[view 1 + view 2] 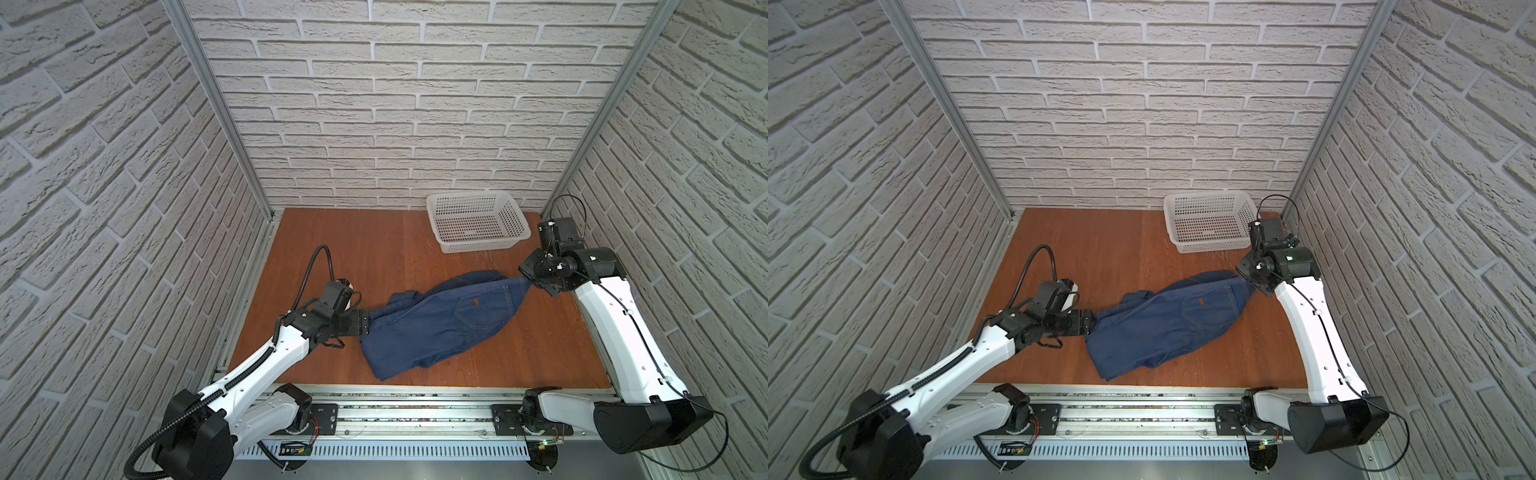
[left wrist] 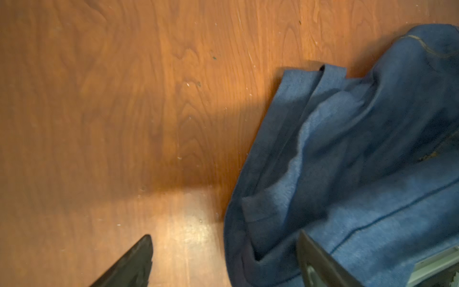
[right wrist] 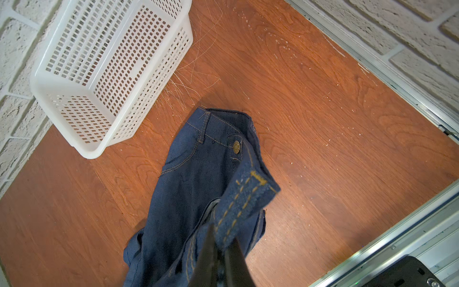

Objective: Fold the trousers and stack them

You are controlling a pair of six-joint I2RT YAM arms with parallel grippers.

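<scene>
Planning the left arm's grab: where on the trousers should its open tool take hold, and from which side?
Probably the rumpled leg-end edge of the trousers, from the left: that edge faces the left tool, its folds stand proud, and the right tool grips the waistband end.

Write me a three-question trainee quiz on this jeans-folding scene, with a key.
1. True or false: the right gripper is shut on the waistband of the jeans.
2. The white basket stands on the table: A) at the far right, apart from the jeans; B) on top of the jeans; C) at the near left edge.
3. Fill in: the left gripper, at the other end of the jeans, has its jaws ____.
Key: 1 true; 2 A; 3 open.
</scene>
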